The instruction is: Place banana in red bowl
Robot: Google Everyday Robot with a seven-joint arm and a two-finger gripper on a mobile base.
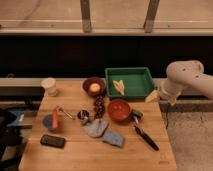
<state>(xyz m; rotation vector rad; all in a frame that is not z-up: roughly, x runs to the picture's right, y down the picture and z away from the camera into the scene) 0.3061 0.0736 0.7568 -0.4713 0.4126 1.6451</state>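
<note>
Camera view takes in a wooden table (150, 155) with the red bowl (119, 110) a little right of its centre; everything else is placed from that bowl.

A white arm (186, 77) bends in from the right, behind and well to the right of the bowl. Its gripper (160, 96) hangs at the arm's lower end, to the bowl's right rear and apart from it; it is spread open.

A green tray (145, 80) sits directly behind the bowl, close to it. A maroon bowl (86, 82) stands to the left rear. A long black tool (146, 138) lies to the right front, slanting away towards the table's near edge. A white cup (49, 86) stands far off to the left rear. A grey lump (95, 128) and a blue sponge (114, 139) lie to the left front. A dark flat slab (52, 141) lies far to the left front. A dark grape cluster (99, 105) sits just left of the bowl.

The banana (119, 86) lies inside the green tray, in its left half, straight behind the red bowl and not in it. A round yellowish ball (95, 88) rests in the maroon bowl.
</note>
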